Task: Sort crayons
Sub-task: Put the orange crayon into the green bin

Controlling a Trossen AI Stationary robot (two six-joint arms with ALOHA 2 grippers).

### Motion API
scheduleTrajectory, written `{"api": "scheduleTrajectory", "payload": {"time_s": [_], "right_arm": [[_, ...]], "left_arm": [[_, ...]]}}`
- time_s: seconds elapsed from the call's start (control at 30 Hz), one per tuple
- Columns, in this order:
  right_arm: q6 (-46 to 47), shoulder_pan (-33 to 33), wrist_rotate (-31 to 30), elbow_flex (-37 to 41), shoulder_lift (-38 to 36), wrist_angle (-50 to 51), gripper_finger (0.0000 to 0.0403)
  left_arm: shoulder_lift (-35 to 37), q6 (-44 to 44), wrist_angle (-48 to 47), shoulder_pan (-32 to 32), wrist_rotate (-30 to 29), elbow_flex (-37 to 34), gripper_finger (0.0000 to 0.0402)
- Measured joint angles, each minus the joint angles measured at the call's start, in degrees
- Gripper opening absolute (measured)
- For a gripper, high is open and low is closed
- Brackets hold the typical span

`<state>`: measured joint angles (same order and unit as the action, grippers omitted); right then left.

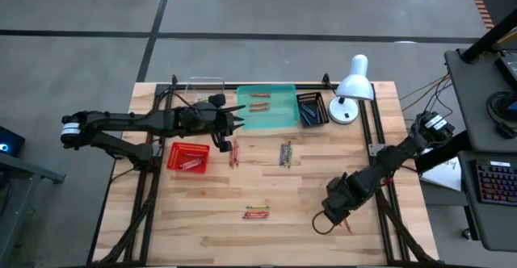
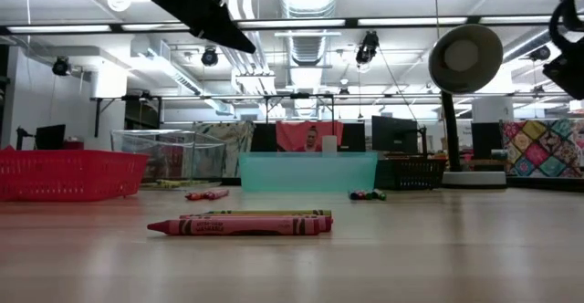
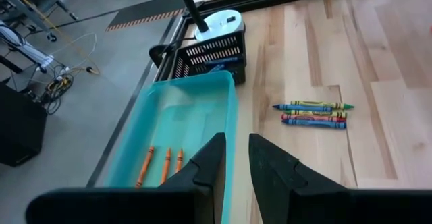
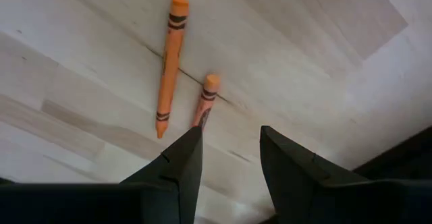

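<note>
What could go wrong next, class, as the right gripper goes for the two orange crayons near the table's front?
1. The right gripper stands open over two orange crayons lying close together; it may catch both or knock one away.
2. The left gripper hovers still, high above the table, and is unlikely to bump the teal tray.

Teal tray (image 1: 267, 106) at far edge of wooden table (image 1: 202, 236). Black mesh basket (image 1: 312, 109) just right of tray, white desk lamp (image 1: 352, 88) beyond it. Red mesh basket (image 1: 188, 157) left-front of tray. Clear bin (image 1: 206, 90) left of tray.
</note>
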<state>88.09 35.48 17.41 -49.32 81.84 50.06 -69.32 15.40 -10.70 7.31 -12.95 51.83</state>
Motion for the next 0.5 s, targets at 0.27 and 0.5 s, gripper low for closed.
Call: {"api": "scheduleTrajectory", "payload": {"time_s": [0.27,0.5], "right_arm": [[2.98,3.08,-7.78,0.39,0.02,-2.61,0.0137],[7.17,4.19,-9.07,0.61,0.5,-4.15,0.0137]], "left_arm": [[0.0,-0.77,0.06,0.02,0.0,0.0,0.0048],[0.0,-0.9,-0.04,0.02,0.0,0.0,0.0048]]}}
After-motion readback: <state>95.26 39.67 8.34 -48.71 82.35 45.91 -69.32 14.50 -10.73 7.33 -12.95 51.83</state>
